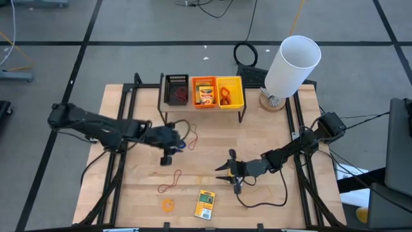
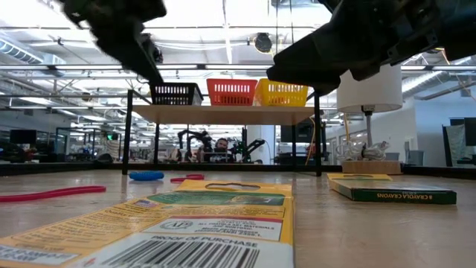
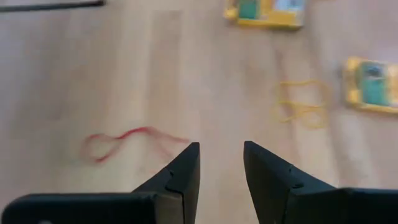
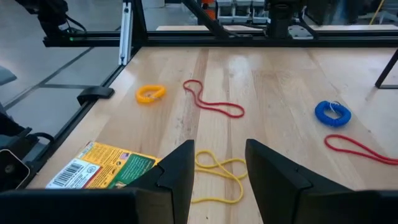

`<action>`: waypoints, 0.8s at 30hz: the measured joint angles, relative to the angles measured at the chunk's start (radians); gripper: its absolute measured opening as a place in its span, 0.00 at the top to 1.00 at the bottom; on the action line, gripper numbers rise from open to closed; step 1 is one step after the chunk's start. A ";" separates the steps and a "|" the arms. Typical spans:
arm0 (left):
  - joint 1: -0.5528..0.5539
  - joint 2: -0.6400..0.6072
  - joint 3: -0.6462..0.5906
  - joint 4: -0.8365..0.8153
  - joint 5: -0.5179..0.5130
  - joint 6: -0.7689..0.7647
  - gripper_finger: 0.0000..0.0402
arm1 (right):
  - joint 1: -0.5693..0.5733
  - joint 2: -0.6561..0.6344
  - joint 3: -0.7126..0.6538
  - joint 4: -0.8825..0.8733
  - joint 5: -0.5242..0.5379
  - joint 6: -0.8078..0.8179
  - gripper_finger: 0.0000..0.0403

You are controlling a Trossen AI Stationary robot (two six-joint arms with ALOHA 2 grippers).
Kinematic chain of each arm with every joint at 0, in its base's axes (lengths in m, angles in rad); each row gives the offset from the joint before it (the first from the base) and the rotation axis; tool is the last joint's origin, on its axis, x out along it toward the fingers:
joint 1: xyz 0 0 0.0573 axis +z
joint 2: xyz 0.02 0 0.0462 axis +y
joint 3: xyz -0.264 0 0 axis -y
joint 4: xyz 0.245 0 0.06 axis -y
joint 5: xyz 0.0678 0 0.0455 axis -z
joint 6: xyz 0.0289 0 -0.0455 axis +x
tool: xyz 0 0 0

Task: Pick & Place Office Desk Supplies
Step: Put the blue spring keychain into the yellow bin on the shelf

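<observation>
My left gripper (image 1: pixel 167 156) (image 3: pixel 221 167) hovers open over the table's middle left, nothing between its fingers. A red rubber band (image 3: pixel 124 140), a yellow band (image 3: pixel 301 102) and two yellow packs (image 3: pixel 267 11) (image 3: pixel 373 84) lie flat on the wood ahead of it. My right gripper (image 1: pixel 223 173) (image 4: pixel 217 168) is open right of centre, above a yellow band (image 4: pixel 214 174). Near it lie a yellow pack (image 1: pixel 205 205) (image 4: pixel 102 165), an orange coil (image 1: pixel 168 205) (image 4: pixel 151 93), a red band (image 1: pixel 170 182) (image 4: pixel 214 102) and a blue coil (image 1: pixel 180 145) (image 4: pixel 333 113).
A low shelf at the far side carries a black bin (image 1: pixel 177 90), an orange bin (image 1: pixel 204 92) and a yellow bin (image 1: pixel 230 92). A big white cylinder (image 1: pixel 293 64) stands at the far right. The low view shows one pack (image 2: pixel 216 216) close by and another pack (image 2: pixel 392 191) to its right.
</observation>
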 joint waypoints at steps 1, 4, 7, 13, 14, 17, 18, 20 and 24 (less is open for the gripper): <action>-0.011 -0.021 -0.050 0.070 0.016 -0.015 0.71 | 0.000 0.000 0.000 0.000 0.000 -0.002 0.67; -0.044 -0.101 -0.215 0.256 0.031 -0.057 0.71 | 0.000 0.000 0.000 0.011 0.001 -0.013 0.67; -0.068 -0.187 -0.382 0.499 0.031 -0.077 0.71 | -0.001 0.000 0.000 0.018 0.001 -0.021 0.67; -0.079 -0.322 -0.688 0.951 0.003 -0.146 0.71 | -0.002 0.000 0.000 0.020 0.002 -0.028 0.67; -0.078 -0.336 -0.723 0.986 -0.015 -0.159 0.71 | -0.003 0.000 0.000 0.019 0.003 -0.030 0.67; -0.078 -0.357 -0.780 1.027 -0.056 -0.186 0.71 | -0.008 0.000 0.000 0.019 0.003 -0.040 0.67; -0.078 -0.360 -0.787 1.026 -0.065 -0.186 0.71 | -0.011 0.000 0.000 0.019 0.003 -0.041 0.67; -0.078 -0.360 -0.788 1.007 -0.084 -0.186 0.71 | -0.017 0.000 0.000 0.019 0.003 -0.040 0.67; -0.070 -0.360 -0.788 0.898 -0.184 -0.213 0.71 | -0.032 0.000 0.000 0.019 0.003 -0.016 0.67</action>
